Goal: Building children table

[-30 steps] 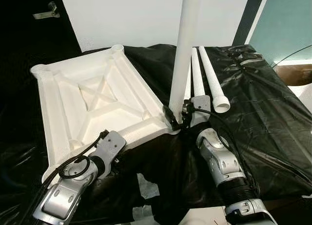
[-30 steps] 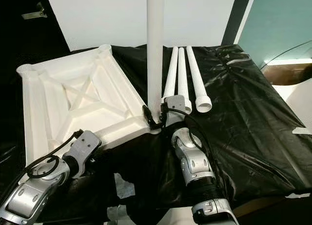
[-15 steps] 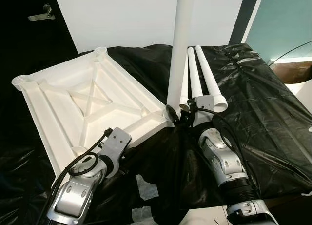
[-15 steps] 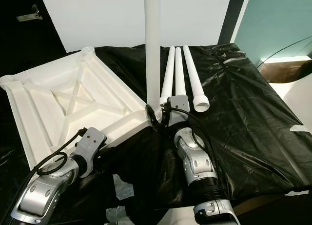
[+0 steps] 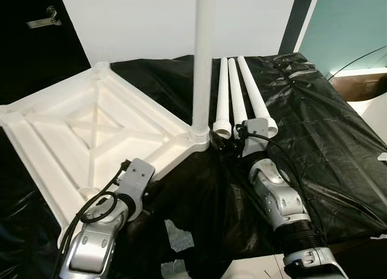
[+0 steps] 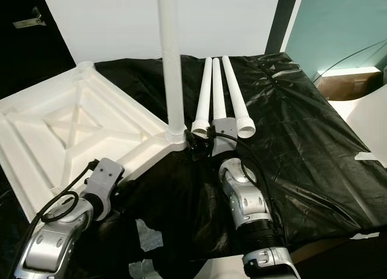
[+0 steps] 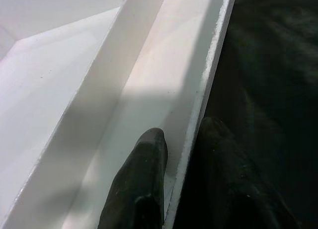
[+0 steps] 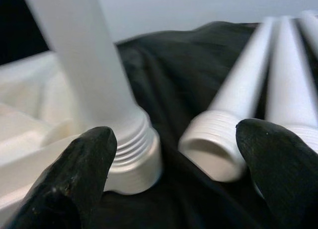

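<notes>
Far left: my left gripper (image 7: 181, 154) is clamped on the near edge of the upturned white tabletop (image 5: 91, 128). In the left wrist view one black finger (image 7: 141, 179) lies inside the rim channel and the other sits outside against the black sheet, so the rim wall is pinched between them. The tabletop lies underside up on the black plastic sheet (image 5: 326, 146), ribs and a cross brace facing me, with a round corner socket (image 5: 100, 66) at the far corner.

Centre: one white leg (image 5: 202, 61) stands upright in the tabletop's near right corner socket. Its threaded collar (image 8: 134, 149) rests at the corner. The leg runs up out of the top of the head views.

Just right of that: my right gripper (image 8: 174, 174) is spread wide, holding nothing. In the right wrist view one fingertip (image 8: 82, 159) sits just beside the collar, and I cannot tell whether it touches; the other is near the open end of a loose leg.

Right: three spare legs (image 5: 239, 91) lie side by side on the sheet, threaded open ends toward me.
</notes>
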`<state>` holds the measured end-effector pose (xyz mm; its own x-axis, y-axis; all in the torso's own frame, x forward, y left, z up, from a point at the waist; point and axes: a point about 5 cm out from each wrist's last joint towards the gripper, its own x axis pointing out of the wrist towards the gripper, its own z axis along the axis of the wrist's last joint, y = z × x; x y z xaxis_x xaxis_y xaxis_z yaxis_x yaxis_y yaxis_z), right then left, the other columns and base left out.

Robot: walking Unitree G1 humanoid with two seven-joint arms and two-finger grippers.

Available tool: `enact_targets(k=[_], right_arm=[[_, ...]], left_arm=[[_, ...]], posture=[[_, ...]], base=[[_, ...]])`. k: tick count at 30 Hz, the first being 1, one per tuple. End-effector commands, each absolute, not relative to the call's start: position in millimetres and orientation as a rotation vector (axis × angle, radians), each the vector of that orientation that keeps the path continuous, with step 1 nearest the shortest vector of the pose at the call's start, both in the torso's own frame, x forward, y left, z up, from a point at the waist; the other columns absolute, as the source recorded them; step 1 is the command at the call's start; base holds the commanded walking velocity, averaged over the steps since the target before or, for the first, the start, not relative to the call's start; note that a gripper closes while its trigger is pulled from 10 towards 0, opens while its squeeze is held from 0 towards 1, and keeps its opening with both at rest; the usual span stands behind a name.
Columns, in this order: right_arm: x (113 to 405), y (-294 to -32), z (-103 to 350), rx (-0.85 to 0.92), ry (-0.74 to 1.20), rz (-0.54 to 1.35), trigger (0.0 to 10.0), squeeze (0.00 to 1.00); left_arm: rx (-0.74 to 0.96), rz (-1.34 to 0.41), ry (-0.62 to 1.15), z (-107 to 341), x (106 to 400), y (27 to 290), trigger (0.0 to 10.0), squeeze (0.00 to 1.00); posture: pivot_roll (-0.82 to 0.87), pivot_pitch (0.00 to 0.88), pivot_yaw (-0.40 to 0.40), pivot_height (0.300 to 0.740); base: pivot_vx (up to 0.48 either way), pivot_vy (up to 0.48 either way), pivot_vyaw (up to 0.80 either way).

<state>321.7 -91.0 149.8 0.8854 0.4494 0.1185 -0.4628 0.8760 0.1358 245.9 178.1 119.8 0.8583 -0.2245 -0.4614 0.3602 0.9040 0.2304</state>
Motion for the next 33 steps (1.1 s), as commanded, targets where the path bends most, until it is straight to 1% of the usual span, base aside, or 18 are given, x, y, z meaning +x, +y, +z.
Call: enact_targets(k=[1, 3, 5, 6, 8, 9, 10, 12, 13, 14, 15, 17, 18, 19, 24, 28, 30, 33], right_arm=[[320, -87, 156, 0.157, -0.110, 0.529, 10.0, 0.00], [322, -88, 155, 0.152, -0.102, 0.518, 10.0, 0.00], [324, -90, 152, 0.131, -0.083, 0.505, 10.0, 0.00], [325, -91, 150, 0.121, -0.074, 0.499, 10.0, 0.00], [326, -91, 150, 0.115, -0.069, 0.496, 10.0, 0.00], [326, -92, 147, 0.102, -0.055, 0.493, 10.0, 0.00], [326, -92, 147, 0.102, -0.055, 0.493, 10.0, 0.00], [326, -92, 143, 0.084, -0.033, 0.492, 10.0, 0.00], [327, -92, 141, 0.074, -0.018, 0.493, 10.0, 0.00], [327, -92, 141, 0.074, -0.018, 0.493, 10.0, 0.00], [327, -92, 139, 0.070, -0.009, 0.493, 10.0, 0.00], [328, -93, 136, 0.043, 0.012, 0.483, 10.0, 0.00], [329, -93, 134, 0.027, 0.022, 0.474, 10.0, 0.00], [329, -94, 132, 0.017, 0.029, 0.469, 10.0, 0.00], [329, -94, 129, 0.006, 0.045, 0.465, 10.0, 0.00], [330, -96, 125, -0.007, 0.064, 0.461, 10.0, 0.00], [332, -97, 120, -0.039, 0.095, 0.450, 10.0, 0.00], [334, -97, 120, -0.059, 0.099, 0.452, 10.0, 0.00]], left_arm=[[0.442, 0.191, 0.472, 117, 239, 230, 0.0, 0.00], [0.440, 0.173, 0.475, 116, 239, 227, 0.0, 0.00], [0.415, 0.073, 0.492, 110, 235, 206, 3.3, 0.00], [0.393, 0.022, 0.497, 107, 234, 194, 6.9, 0.00], [0.377, -0.007, 0.500, 106, 233, 187, 6.9, 0.00], [0.350, -0.059, 0.506, 103, 232, 174, 10.0, 0.00], [0.350, -0.059, 0.506, 103, 232, 174, 10.0, 0.00], [0.291, -0.161, 0.506, 99, 231, 148, 10.0, 0.00], [0.257, -0.206, 0.500, 99, 231, 137, 10.0, 0.36], [0.257, -0.206, 0.500, 99, 231, 137, 10.0, 0.36], [0.211, -0.264, 0.484, 101, 231, 124, 10.0, 1.00], [0.144, -0.351, 0.462, 106, 230, 108, 10.0, 1.00], [0.131, -0.388, 0.453, 109, 230, 104, 10.0, 0.68], [0.136, -0.410, 0.432, 113, 231, 102, 10.0, 0.00], [0.095, -0.441, 0.367, 126, 234, 106, 10.0, 0.00], [0.089, -0.510, 0.257, 146, 233, 113, 10.0, 0.00], [0.105, -0.582, 0.107, 175, 226, 128, 10.0, 0.00], [0.117, -0.567, 0.046, 187, 226, 138, 10.0, 0.00]], posture=[[0.16, 0.062, -0.030, 0.740], [0.16, 0.062, -0.030, 0.740], [0.17, 0.065, -0.028, 0.740], [0.17, 0.065, -0.028, 0.740], [0.17, 0.065, -0.028, 0.740], [0.17, 0.067, -0.029, 0.740], [0.17, 0.067, -0.029, 0.740], [0.17, 0.069, -0.027, 0.740], [0.17, 0.069, -0.025, 0.740], [0.17, 0.069, -0.025, 0.740], [0.17, 0.069, -0.024, 0.740], [0.17, 0.072, -0.022, 0.740], [0.16, 0.073, -0.020, 0.740], [0.16, 0.073, -0.020, 0.740], [0.17, 0.074, -0.019, 0.740], [0.17, 0.074, -0.019, 0.740], [0.17, 0.074, -0.021, 0.740], [0.17, 0.072, -0.022, 0.740]], base=[[0.000, 0.000, 0.00], [0.000, 0.000, 0.00], [0.000, 0.000, 0.00], [0.000, 0.000, 0.00], [0.000, 0.000, 0.00], [0.000, 0.000, 0.00], [0.000, 0.000, 0.00], [0.000, 0.000, 0.00], [0.000, 0.000, 0.00], [0.000, 0.000, 0.00], [0.000, 0.000, 0.00], [0.000, 0.000, 0.00], [0.000, 0.000, 0.00], [0.000, 0.000, 0.00], [0.000, 0.000, 0.00], [0.000, 0.000, 0.00], [0.000, 0.000, 0.00], [0.000, 0.000, 0.00]])
